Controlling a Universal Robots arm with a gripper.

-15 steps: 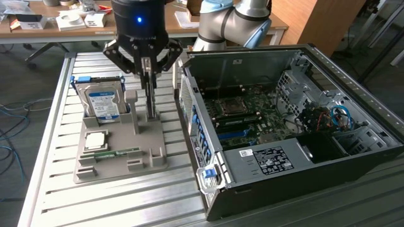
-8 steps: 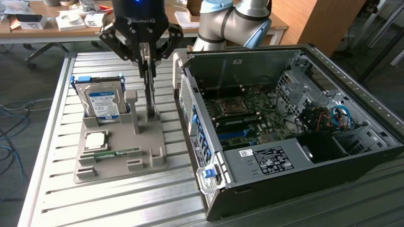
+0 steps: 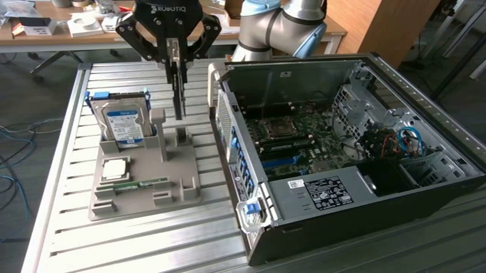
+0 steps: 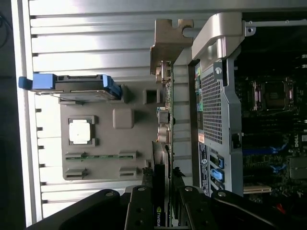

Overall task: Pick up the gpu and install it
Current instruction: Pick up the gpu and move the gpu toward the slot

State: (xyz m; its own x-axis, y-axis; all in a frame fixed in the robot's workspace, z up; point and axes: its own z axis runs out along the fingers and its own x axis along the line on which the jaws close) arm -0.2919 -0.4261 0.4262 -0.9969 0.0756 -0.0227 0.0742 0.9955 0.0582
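Pincer (image 4: 160, 179) fingers (image 4: 141, 201) sat closest to the wrist camera, closed narrowly on the gpu (image 4: 159, 201), which ran edge-on between them with a small green logo showing on its near end. In the exterior view the pincer (image 3: 176, 61) held the gpu (image 3: 180, 94) upright as a thin black blade. The card hung in the air over the grey holder tray (image 3: 174, 170), with its lower end just above an upright slot block (image 3: 182, 136) and apparently clear of it.

The tray lay flat on the slatted metal surface (image 3: 68, 227), toward the edge at the exterior view's left. It carried:

- a hard drive (image 3: 125, 122) with a blue label, standing on edge in the slot at the tray's far end;
- a square silver processor chip (image 3: 114, 169) in a recess nearer the camera;
- a slim green memory stick (image 3: 140, 183) lying just beside the chip.

The computer case (image 3: 304, 239) lay on its side on the surface, toward the exterior view's right, just beside the tray. Its side panel was off and the motherboard (image 3: 296, 142) was exposed. The gpu was outside the case, above the tray side nearest it.
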